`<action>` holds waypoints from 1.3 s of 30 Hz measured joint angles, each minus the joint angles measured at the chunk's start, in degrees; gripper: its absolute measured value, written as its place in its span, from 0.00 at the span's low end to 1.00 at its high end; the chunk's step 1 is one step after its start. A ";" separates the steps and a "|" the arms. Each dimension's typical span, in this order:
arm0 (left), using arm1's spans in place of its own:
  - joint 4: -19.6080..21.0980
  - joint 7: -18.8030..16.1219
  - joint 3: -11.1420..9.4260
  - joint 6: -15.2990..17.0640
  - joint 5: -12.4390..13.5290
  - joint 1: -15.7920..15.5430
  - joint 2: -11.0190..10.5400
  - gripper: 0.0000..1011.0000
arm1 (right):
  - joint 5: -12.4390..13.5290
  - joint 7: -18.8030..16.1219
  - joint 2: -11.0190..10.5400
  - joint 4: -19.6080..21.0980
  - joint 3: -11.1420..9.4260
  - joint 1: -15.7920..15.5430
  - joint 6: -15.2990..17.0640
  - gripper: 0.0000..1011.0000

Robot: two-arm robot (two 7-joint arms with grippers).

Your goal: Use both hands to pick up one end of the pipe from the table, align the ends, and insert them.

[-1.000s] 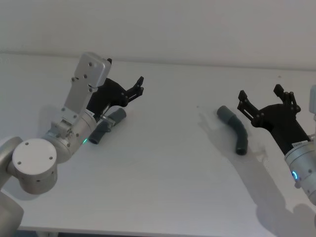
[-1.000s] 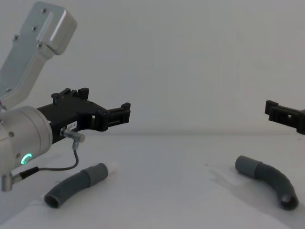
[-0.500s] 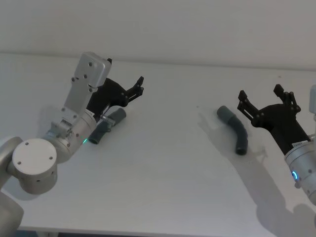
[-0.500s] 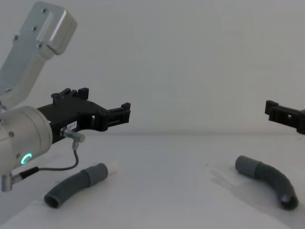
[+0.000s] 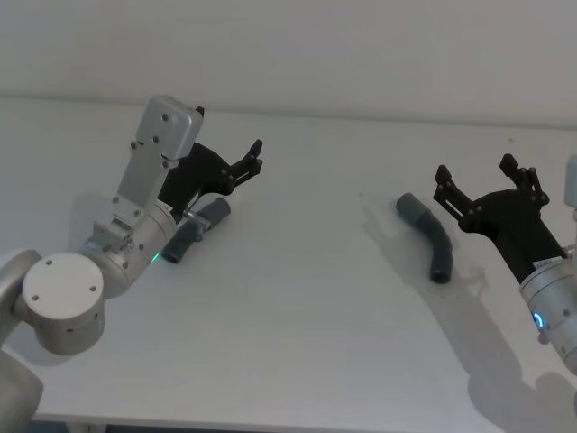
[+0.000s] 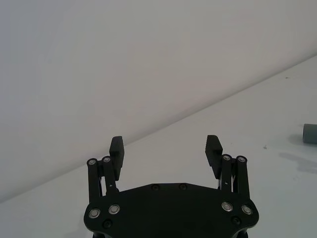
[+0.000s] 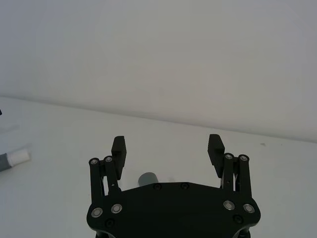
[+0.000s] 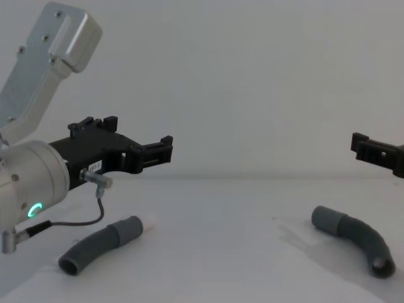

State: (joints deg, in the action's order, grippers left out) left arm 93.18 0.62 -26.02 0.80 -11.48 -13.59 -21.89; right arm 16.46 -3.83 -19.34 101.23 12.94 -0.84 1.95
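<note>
Two dark-grey curved pieces of the pipe lie apart on the white table [image 5: 297, 307]. The left piece [image 8: 101, 245] has a white tip [image 8: 150, 222] pointing toward the middle; in the head view the left piece [image 5: 191, 233] is partly hidden by my left arm. The right piece [image 5: 427, 236] lies with its grey cuff [image 8: 325, 218] toward the centre. My left gripper [image 5: 256, 156] hovers open above and just beyond the left piece. Just right of the other piece, above the table, my right gripper [image 5: 475, 170] is open and holds nothing.
A plain white wall [image 8: 252, 76] rises behind the table. Between the two pieces the tabletop is bare white. The table's front edge [image 5: 270, 422] runs along the bottom of the head view.
</note>
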 joint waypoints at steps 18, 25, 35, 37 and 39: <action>0.13 -0.09 0.01 0.12 0.03 0.02 0.03 0.99 | 0.00 0.00 0.00 0.00 0.00 0.00 0.00 0.99; 2.28 -1.11 -0.09 2.79 0.72 0.67 0.33 0.99 | 0.00 0.00 0.00 0.00 0.00 0.00 0.00 0.99; 8.51 -2.11 -0.40 10.13 1.48 3.36 -0.72 0.99 | 0.00 0.00 0.00 0.00 0.00 0.00 0.00 0.99; 9.97 -2.24 -0.29 11.94 1.49 4.08 -1.08 0.99 | 0.00 0.00 0.00 0.00 0.00 0.00 0.00 0.99; 11.35 -2.29 -0.08 13.96 1.45 4.73 -1.46 0.99 | 0.00 0.00 0.00 0.00 0.00 0.00 0.00 0.99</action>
State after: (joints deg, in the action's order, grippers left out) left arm 104.52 -1.67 -26.11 14.76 -10.03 -8.86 -23.35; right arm 16.47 -3.83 -19.33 101.23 12.94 -0.84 1.95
